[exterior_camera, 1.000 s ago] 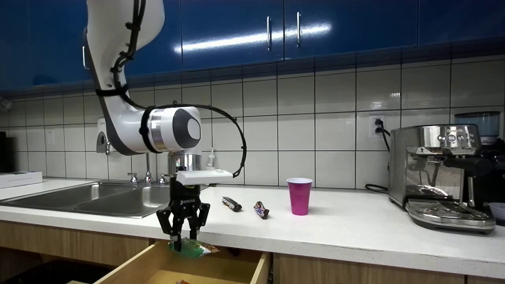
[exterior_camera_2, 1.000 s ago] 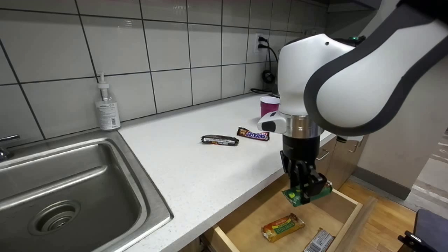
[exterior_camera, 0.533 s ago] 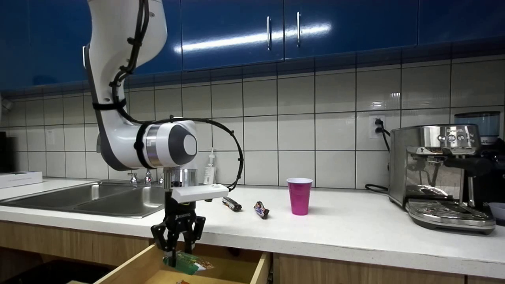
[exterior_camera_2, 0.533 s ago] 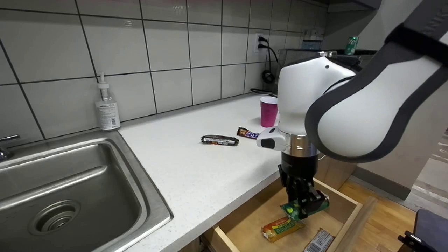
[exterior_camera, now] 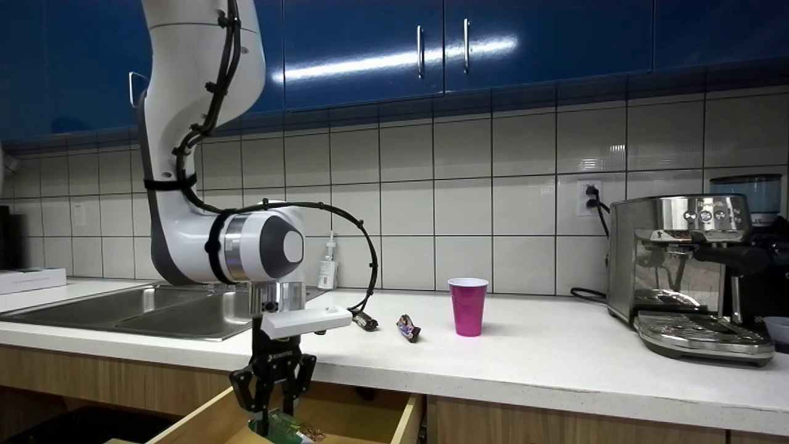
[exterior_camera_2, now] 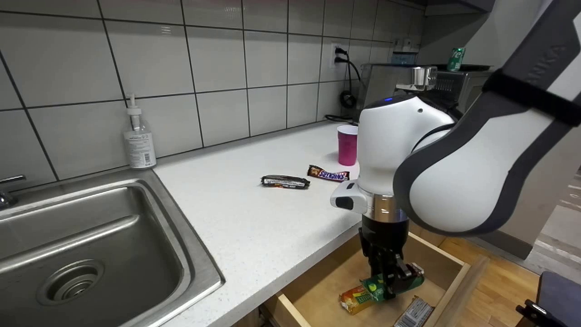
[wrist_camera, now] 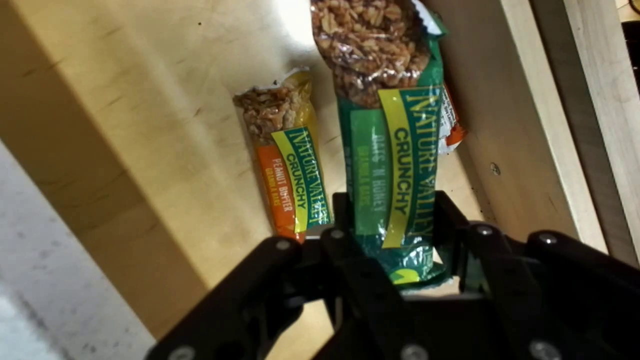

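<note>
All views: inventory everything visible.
counter: 1, white, below tiled wall
drawer: 1, tan, open under counter
oats bar: 1, green, in gripper
peanut butter bar: 1, orange, drawer
barcoded bar: 1, greyish, drawer
Snickers: 1, brown, counter
dark bar: 1, black, counter
cup: 1, pink, counter
sink: 1, grey, counter
pump bottle: 1, clear, beside sink
coffee machine: 1, silver, counter
can: 1, green, beyond coffee machine
box: 1, white, counter
cabinets: several, blue, overhead
gripper: 1, black, at drawer
arm: 1, white, above gripper

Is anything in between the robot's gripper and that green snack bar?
Nothing visible: the gripper grips the green snack bar by both sides. The orange snack bar lies in the drawer, not between them.
</note>
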